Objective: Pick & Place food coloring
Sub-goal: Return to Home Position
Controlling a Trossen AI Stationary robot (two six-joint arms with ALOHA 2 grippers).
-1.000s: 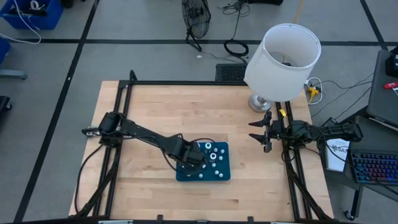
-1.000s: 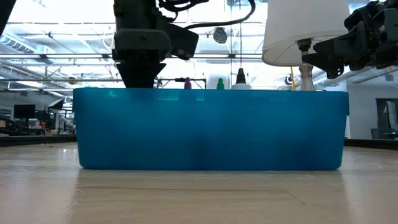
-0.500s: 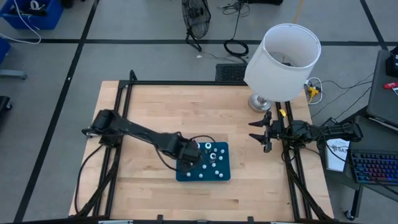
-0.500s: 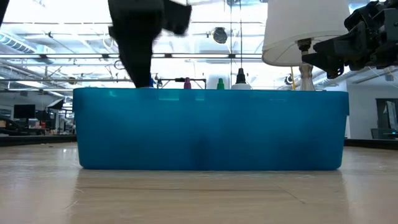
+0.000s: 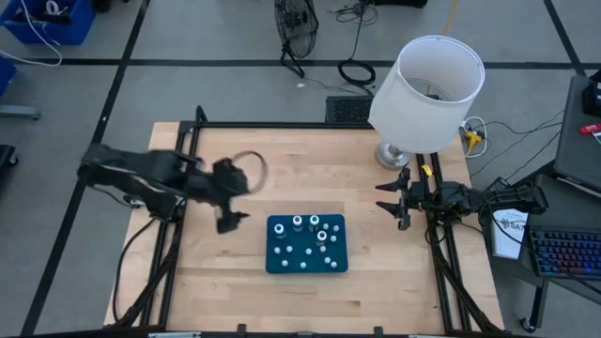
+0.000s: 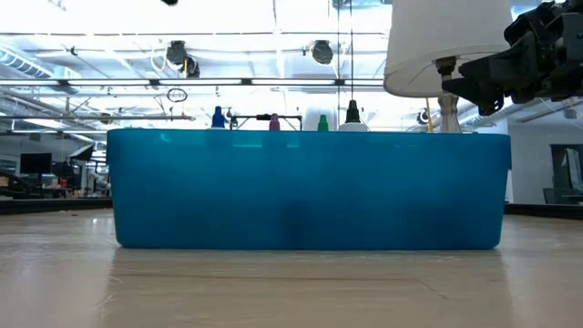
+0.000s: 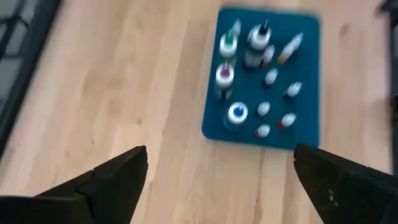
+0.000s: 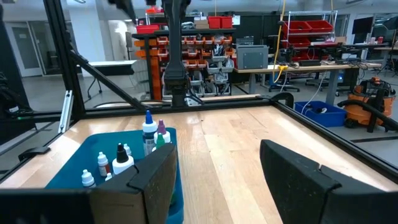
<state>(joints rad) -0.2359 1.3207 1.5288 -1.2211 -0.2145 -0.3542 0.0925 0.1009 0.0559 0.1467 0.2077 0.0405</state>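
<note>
The food coloring bottles (image 7: pixel 237 113) stand upright in a blue tray (image 5: pixel 278 261) near the table's front middle. In the low view their tips, blue (image 6: pixel 218 117), magenta (image 6: pixel 274 121), green (image 6: pixel 322 122) and black (image 6: pixel 352 112), show over the tray wall (image 6: pixel 310 191). My left gripper (image 5: pixel 235 194) hovers open, left of the tray and high over the bare table, holding nothing; its wrist view (image 7: pixel 219 158) looks down on the bottles. My right gripper (image 5: pixel 387 198) waits open at the right edge, above the table (image 8: pixel 217 155).
A lamp with a white shade (image 5: pixel 428 92) stands at the table's far right corner, close behind my right gripper. Black frame rails (image 5: pixel 178 169) run along the table's sides. Bare wood (image 5: pixel 282 164) lies between the tray and the far edge.
My left gripper has let go of the blue-tipped bottle, risen out of the tray and drawn back toward the table's left edge. The bottle stays upright in the tray where the gripper stood. My right arm has kept still.
</note>
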